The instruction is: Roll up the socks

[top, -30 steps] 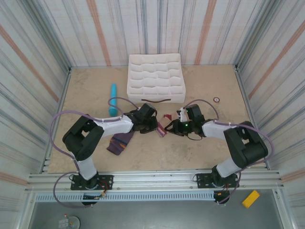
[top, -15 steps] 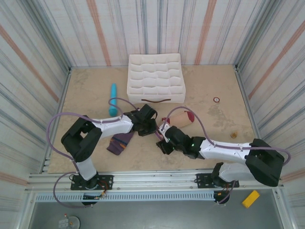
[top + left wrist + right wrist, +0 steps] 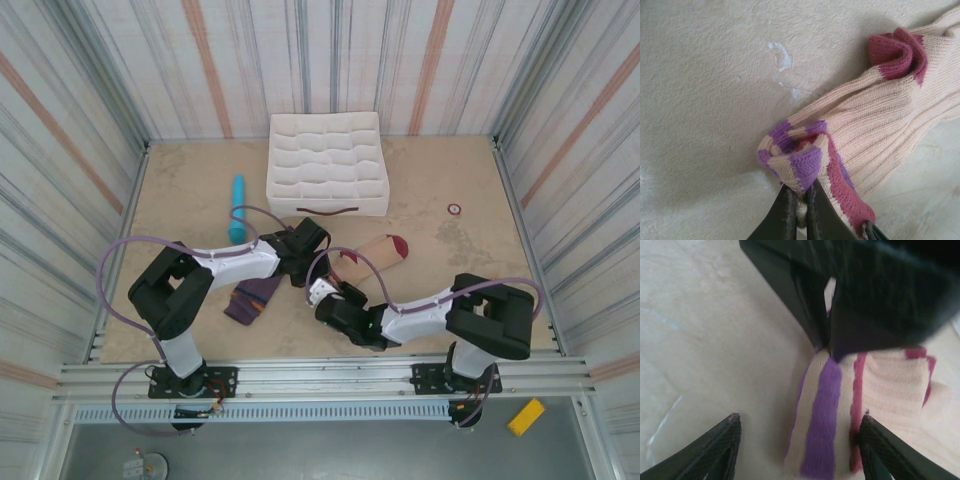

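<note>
On the bench (image 3: 190,180): pinching cuff (image 3: 795,160) of beige sock (image 3: 880,125) with left claw (image 3: 799,200), straddling it with spread right claw (image 3: 800,420); next, likely closing and rolling toeward.

Beige sock (image 3: 880,115) — maroon heel, purple-striped cuff.

I'm looking over everything here and no words, labels, brand marks, numbers or signs are showing clearly enough to read.
</note>
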{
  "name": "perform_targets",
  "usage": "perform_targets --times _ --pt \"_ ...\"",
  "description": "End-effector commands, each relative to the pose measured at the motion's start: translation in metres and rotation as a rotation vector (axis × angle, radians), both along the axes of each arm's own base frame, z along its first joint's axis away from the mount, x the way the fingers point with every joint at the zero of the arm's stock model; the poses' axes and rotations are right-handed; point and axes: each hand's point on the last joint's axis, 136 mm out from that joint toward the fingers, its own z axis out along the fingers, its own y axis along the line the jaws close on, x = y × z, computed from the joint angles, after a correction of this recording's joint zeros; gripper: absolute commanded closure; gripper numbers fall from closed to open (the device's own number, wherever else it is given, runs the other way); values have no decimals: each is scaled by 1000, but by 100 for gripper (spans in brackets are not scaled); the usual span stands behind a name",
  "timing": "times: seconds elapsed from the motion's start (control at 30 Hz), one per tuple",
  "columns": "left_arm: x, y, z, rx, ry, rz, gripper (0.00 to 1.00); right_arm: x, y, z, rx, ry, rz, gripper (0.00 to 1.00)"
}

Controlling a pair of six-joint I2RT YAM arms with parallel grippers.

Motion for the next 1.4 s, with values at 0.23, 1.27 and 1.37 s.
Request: perform_targets --times 0.23,1.27,1.37 --pt "-7 9 -1 9 34 -27 100 14 -3 -19 -112 -91 -53 52" --pt "37 1 40 -148 -86 -322 27 -18 -11 -45 158 261 44 100" --pt "43 -10 36 -162 -77 -373 28 -22 -12 -44 204 312 50 100"
